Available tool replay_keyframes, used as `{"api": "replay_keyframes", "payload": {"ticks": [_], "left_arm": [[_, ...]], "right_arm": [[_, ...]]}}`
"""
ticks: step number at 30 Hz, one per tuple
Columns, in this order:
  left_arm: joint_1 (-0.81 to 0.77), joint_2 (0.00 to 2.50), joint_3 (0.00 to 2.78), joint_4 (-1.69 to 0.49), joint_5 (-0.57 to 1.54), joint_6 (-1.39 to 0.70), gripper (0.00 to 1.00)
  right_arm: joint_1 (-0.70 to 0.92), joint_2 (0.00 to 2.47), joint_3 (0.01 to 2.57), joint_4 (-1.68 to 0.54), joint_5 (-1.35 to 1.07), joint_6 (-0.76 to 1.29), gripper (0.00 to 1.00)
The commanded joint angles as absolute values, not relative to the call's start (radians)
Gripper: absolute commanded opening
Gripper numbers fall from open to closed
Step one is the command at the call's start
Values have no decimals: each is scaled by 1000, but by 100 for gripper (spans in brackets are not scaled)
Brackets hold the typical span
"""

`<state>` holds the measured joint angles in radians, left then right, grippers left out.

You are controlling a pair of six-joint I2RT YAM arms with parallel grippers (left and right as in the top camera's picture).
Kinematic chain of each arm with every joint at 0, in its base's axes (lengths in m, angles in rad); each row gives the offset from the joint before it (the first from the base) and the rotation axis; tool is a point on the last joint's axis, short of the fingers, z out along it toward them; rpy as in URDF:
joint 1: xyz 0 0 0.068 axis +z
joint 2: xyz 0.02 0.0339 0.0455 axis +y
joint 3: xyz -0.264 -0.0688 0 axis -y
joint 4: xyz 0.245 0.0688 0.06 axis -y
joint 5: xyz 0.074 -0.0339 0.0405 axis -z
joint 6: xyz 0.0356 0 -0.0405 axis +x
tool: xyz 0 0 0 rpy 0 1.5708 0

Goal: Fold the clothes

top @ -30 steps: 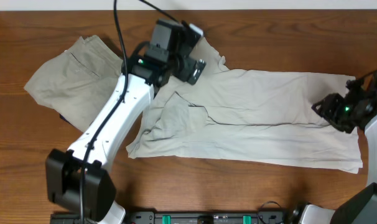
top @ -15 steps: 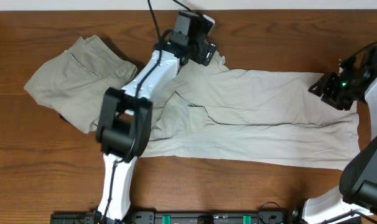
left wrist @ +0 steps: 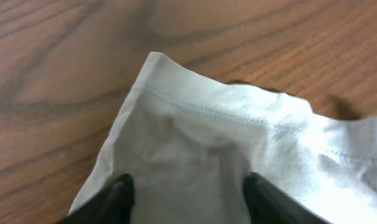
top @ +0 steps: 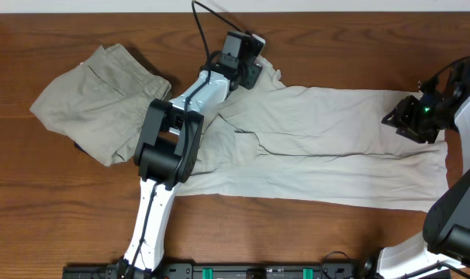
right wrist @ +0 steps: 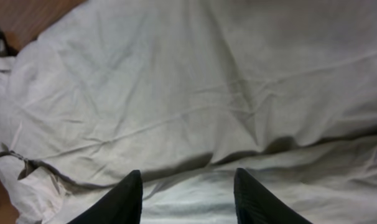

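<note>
From my screen, the shirt (top: 320, 139) lies spread flat across the middle of the table (top: 297, 240), long side running left to right, pale and wrinkled, with a bunched fold near its left end. The darker trousers (top: 88, 101) sit in a loose heap at the far left, just beside the shirt's left edge; I cannot tell whether the two touch, because the left arm covers that spot.

The left gripper (top: 247, 68) is reached out to the far side of the table, at the shirt's upper left corner. On the left wrist view its fingers (left wrist: 123, 194) stand well apart, with a stitched corner of the cloth lying flat on the wood between and ahead of them (the seam line is plain to see). They pinch nothing.

The right gripper (top: 406, 124) is at the shirt's right end, over the upper part of that edge. Its wrist view looks along the cloth, creases running across the frame, and both dark fingertips (right wrist: 123, 198) sit spread wide with fabric showing between them. I cannot tell whether the tips touch the cloth or hang just above it.
</note>
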<state>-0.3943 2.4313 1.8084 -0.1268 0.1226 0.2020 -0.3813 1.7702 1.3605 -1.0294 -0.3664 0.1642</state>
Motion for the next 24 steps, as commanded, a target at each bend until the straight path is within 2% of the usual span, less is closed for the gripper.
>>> {"api": "replay_keyframes", "payload": {"ticks": [1,4,6,7,8,24], "left_arm": [[-389,2465,1835,-142,104,204,47],[-389,2467,1835,-168,103,204,33],[-388,2462,1835,-187,104,204,19],[-388,2456,1835,-202,104,203,8],[-389,2441,1835,-226,104,204,6],[-390,2162,1835,-539,104,204,6]], "right_arm": [[-373,1769,1383,-1050,-370,148,44],[-373,1769,1383,-1069,-369,147,43],[-373,1769,1383,-1069,-369,147,43],[-373,1769,1383,-1068,-365,147,43],[-373,1769,1383,-1065,-360,147,43],[-374,1769,1383,-953,-274,149,48]]}}
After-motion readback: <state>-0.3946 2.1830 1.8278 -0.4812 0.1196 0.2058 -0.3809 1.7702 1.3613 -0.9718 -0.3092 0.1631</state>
